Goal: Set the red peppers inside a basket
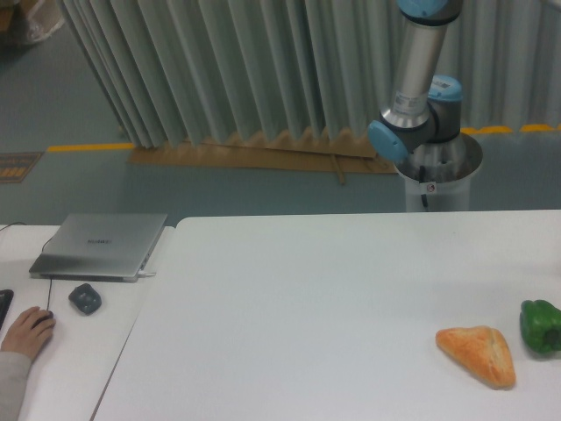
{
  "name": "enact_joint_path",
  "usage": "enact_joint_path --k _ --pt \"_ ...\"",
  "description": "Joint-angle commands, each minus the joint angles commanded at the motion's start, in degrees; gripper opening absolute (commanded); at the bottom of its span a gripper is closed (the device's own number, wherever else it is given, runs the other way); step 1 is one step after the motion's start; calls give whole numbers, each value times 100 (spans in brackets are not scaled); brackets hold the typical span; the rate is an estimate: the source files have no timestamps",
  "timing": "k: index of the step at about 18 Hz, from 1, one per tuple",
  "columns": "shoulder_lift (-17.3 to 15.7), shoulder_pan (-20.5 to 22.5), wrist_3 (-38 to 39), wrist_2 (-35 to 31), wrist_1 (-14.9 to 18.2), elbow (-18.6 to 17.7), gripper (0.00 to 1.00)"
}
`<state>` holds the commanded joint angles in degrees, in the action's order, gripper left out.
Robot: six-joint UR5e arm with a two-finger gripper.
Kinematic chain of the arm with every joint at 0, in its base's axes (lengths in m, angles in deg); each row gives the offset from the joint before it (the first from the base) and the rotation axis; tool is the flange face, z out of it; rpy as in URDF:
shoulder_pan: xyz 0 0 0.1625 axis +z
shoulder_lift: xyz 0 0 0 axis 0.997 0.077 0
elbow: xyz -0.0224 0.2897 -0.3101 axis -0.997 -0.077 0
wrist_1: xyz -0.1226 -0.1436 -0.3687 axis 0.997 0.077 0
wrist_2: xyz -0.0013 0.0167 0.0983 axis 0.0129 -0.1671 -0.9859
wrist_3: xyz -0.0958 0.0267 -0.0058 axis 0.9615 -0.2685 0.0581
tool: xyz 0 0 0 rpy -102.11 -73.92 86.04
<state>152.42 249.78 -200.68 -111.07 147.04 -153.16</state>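
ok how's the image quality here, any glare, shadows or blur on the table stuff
Fixed camera: lighting is soft and even, with a bluish-grey cast; the table shows no glare. The bread wedge and green pepper cast only faint shadows. The whole frame is slightly soft, edges lack crispness. The green pepper sits at the right edge.

Dim, flat indoor light with a cool greenish cast — no clear single source. The white table (333, 298) reads grey, no glare. Soft faint shadows under the bread wedge (478, 353) and green pepper (542, 326). Overall slightly soft and grainy — curtain (219, 70) folds low contrast. No obvious edge distortion.
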Motion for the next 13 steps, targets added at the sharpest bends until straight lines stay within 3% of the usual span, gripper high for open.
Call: enact_joint_path --k 5,8,13 --pt "0 -598 546 9 0 -9 100" --pt "0 -1028 1362 -35 0 0 100" --pt "-53 -1433 2049 -35 0 0 100"
